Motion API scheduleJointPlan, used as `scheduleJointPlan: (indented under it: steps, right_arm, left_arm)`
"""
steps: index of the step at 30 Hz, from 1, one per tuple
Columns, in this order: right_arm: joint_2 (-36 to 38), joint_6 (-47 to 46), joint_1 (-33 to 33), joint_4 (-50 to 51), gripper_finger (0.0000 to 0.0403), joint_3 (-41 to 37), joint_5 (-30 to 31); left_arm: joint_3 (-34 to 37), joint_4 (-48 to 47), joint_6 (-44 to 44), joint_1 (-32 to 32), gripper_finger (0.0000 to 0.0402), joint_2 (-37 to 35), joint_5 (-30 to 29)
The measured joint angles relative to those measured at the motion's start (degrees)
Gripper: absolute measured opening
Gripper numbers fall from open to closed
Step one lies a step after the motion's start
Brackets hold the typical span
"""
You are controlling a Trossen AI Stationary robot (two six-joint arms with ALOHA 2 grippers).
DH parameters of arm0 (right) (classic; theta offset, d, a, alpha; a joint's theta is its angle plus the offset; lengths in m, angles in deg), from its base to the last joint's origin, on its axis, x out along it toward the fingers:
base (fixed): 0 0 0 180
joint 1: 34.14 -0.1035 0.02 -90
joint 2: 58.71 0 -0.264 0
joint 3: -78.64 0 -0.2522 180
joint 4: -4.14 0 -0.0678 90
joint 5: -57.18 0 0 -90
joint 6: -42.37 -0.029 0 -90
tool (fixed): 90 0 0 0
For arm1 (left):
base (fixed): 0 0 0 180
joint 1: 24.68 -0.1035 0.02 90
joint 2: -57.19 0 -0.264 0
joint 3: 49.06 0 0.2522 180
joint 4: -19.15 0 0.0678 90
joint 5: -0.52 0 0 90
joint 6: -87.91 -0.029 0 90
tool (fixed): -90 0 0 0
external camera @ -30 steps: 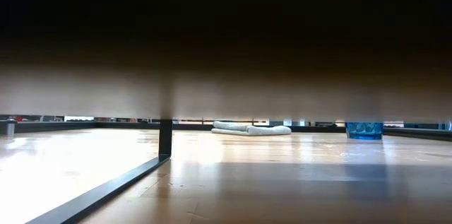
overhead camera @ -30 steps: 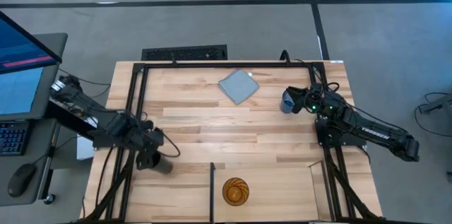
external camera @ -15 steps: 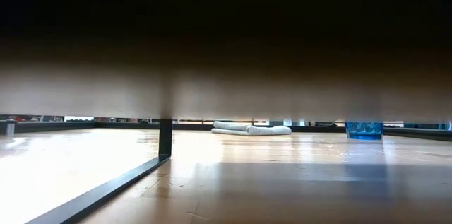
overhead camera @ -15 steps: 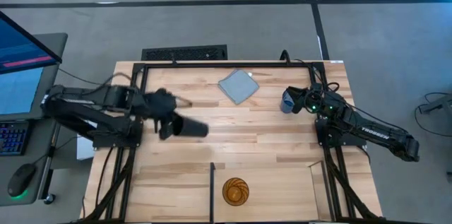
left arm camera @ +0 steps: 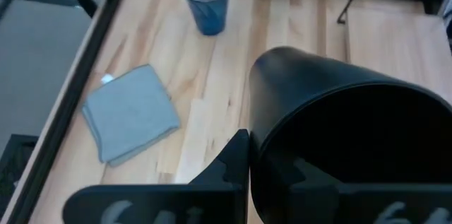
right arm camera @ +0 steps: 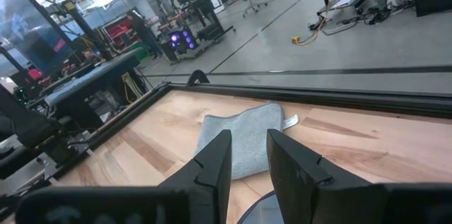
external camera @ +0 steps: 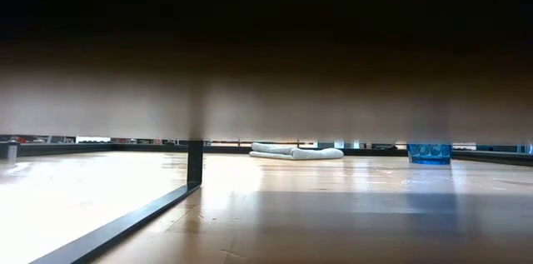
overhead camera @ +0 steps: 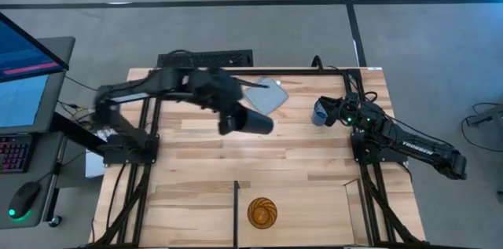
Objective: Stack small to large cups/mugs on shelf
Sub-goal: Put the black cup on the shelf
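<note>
While the overhead camera looks straight down on the wooden table (overhead camera: 314, 162), the left gripper (overhead camera: 229, 119) is extended over the middle of the far half, clamped on the black cup (overhead camera: 255, 121), which lies on its side in the grip, clear of the boards. Just beyond it lies the grey-blue cloth (overhead camera: 265, 96). The right gripper (overhead camera: 328, 112) sits at the far right edge with its fingers slightly apart at the blue cup (overhead camera: 321, 113), which stands on the table. The amber tumbler (overhead camera: 262, 211) stands upright in the shelf (overhead camera: 314, 202) section at the near edge, between two black divider bars (overhead camera: 236, 202).

At table height, a dark blurred mass fills the upper picture. Below it the cloth (external camera: 296, 152) lies flat at the far side, the blue cup (external camera: 429, 153) stands to its right, and one divider bar (external camera: 195, 164) rises at left.

From the left wrist, the black cup (left arm camera: 353, 132) fills the foreground, its open mouth toward the camera and one finger (left arm camera: 233, 171) against its wall. Beyond are the cloth (left arm camera: 131, 114) and the upright blue cup (left arm camera: 206, 3).

From the right wrist, the two fingers (right arm camera: 212, 164) stand slightly apart above a rounded rim, with the cloth (right arm camera: 240, 139) ahead.
</note>
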Motion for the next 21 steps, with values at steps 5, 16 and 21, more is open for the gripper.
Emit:
scheduleJointPlan:
  steps: [5, 16, 21]
  right_arm:
    - [-0.06, 0.47, 0.00, 0.00, 0.0113, 0.01, 0.00]
    - [-3.46, 0.51, -0.07, -0.40, 0.0113, -0.01, -0.02]
    - [-5.99, 0.53, -0.08, 0.12, 0.0113, 0.00, -0.16]
  left_arm:
    - [-18.21, -10.19, -2.10, 0.89, 0.0000, 13.47, 0.08]
    - [-19.07, -4.41, 1.49, 3.83, 0.0000, 21.79, 6.65]
    - [-19.23, 0.73, 0.69, 6.40, 0.0000, 24.16, 10.21]
